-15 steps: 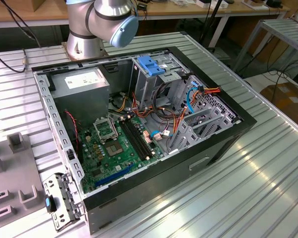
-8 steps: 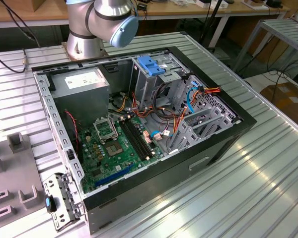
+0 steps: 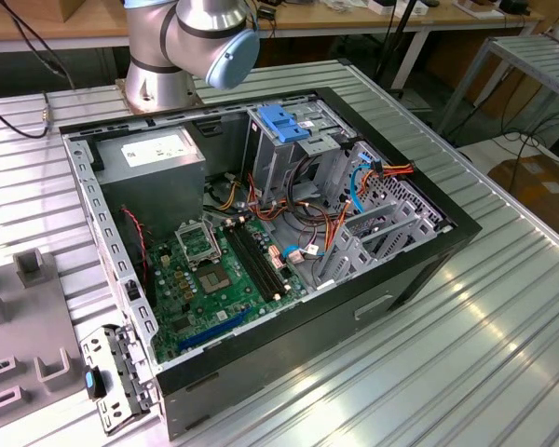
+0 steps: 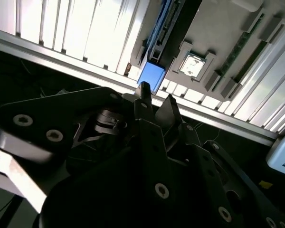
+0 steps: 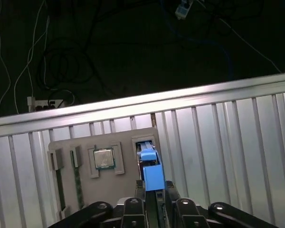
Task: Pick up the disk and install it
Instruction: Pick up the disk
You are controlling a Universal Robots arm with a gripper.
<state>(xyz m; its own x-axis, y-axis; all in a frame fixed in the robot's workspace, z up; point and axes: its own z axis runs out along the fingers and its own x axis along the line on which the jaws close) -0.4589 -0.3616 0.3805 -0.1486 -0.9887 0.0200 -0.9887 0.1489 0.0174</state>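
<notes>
While the gripper (image 4: 156, 95) hangs jaws apart at the grey tray (image 5: 109, 190), the disk (image 5: 151, 175) slotted edge-up in it looks stiff, heavyish, shock-shy: prob. pinch flat sides.

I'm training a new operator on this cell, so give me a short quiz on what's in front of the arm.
1. True or false: the disk sits inside the case.
2. What lies in the tray near the disk? A) a chip B) a fan C) a screwdriver
3. What is the end effector nearest to?
Key: 1 false, it stands on edge in the tray; 2 A; 3 the disk.
</notes>
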